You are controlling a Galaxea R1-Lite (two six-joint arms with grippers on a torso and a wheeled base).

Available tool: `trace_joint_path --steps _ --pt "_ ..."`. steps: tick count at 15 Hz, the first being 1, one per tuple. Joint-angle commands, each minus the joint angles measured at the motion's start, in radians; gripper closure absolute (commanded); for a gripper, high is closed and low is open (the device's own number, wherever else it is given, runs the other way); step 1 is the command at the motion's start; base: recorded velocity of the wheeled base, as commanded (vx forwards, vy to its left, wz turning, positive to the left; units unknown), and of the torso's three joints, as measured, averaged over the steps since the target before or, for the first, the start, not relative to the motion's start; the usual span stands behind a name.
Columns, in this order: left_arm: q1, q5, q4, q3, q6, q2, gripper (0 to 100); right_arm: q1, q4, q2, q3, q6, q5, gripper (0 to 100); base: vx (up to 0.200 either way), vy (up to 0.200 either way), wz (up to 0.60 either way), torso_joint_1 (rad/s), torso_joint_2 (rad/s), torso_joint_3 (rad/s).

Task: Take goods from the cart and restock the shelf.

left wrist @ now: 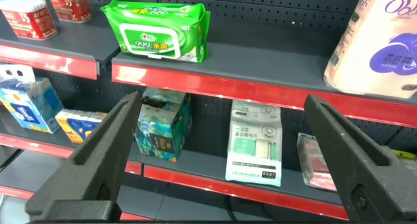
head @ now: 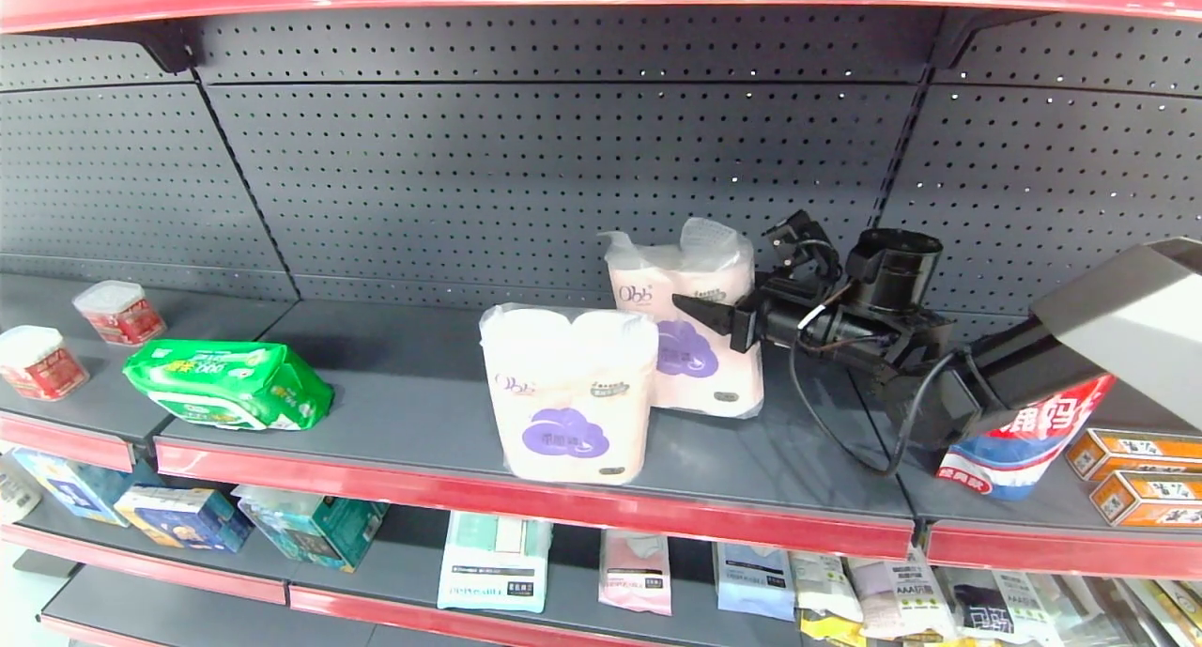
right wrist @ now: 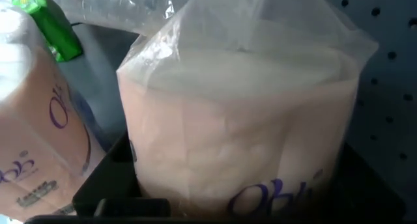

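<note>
Two white-and-pink toilet paper packs with purple labels stand on the grey shelf. The front pack is near the red edge, and shows too in the left wrist view. The rear pack rests on the shelf just behind and right of it. My right gripper comes in from the right and is shut on the rear pack, one black finger across its front face. My left gripper hangs in front of the lower shelves, open with nothing between its fingers.
A green wet-wipes pack lies left of the toilet paper, with two red-labelled jars farther left. A red-and-blue bag and orange boxes sit at the right. The lower shelves hold several packaged goods.
</note>
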Motion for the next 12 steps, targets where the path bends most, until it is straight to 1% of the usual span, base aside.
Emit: trace_joint_path --steps 1,5,6,8,9,12 --pt "0.0 0.0 0.0 0.0 0.0 -0.001 0 -0.002 -0.017 0.012 0.028 0.0 0.001 100 0.0 0.0 0.0 0.0 0.0 0.0" --pt "0.0 0.0 0.0 0.0 0.0 -0.001 0 -0.002 -0.068 0.039 0.052 -0.001 0.038 100 0.0 0.0 0.0 0.0 0.0 0.0" --pt "0.0 0.0 0.0 0.0 0.0 -0.001 0 -0.014 -0.068 0.034 0.091 -0.028 0.044 100 0.0 0.0 0.0 0.0 0.0 0.0" --pt "0.0 0.0 0.0 0.0 0.0 -0.001 0 -0.041 -0.066 0.014 0.144 -0.089 0.102 100 0.0 0.0 0.0 0.0 0.0 0.0" --pt "0.0 0.0 -0.002 0.0 0.0 -0.001 0 -0.049 -0.066 0.003 0.164 -0.112 0.111 100 0.0 0.0 0.0 0.0 0.0 0.0" --pt "0.0 0.0 0.0 0.0 0.0 -0.001 0 -0.051 -0.068 0.0 0.161 -0.123 0.121 100 0.0 0.0 0.0 0.0 0.0 0.0"
